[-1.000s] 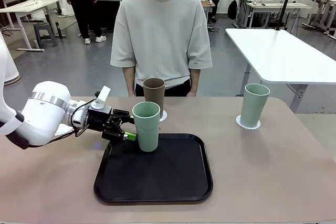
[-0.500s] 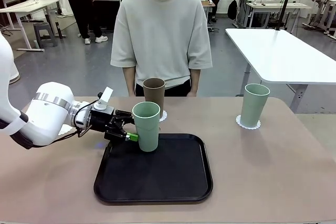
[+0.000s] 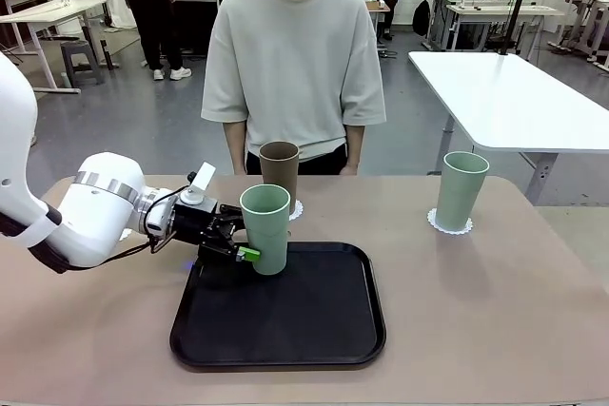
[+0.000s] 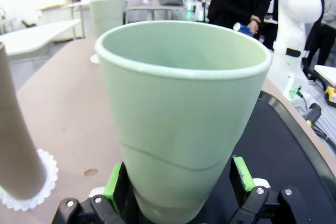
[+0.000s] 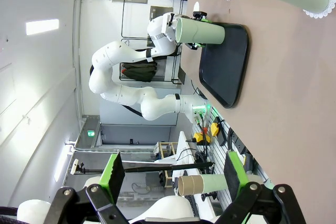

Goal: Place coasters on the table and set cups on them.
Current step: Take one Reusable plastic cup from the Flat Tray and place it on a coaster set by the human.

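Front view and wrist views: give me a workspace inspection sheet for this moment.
Surface: beige-tan matte table, black rounded-square tray on it.
Job's things: pale mint green tumbler upright on the tray; brown tumbler and second mint tumbler each on a white lacy paper doily.
Clutter: nothing seen.
Grippers: left claw open, straddling the tray tumbler's base; right claw open, empty.
Cables: black cable along the left wrist.
Surroundings: person standing opposite; white-topped table.

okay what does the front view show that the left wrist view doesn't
Front only: the person at the far side, the whole black tray, and the left arm reaching in. Left wrist, closer up: the left gripper's green pads open around the base of the mint cup. Both: that cup, the brown cup on its coaster, and the far mint cup.
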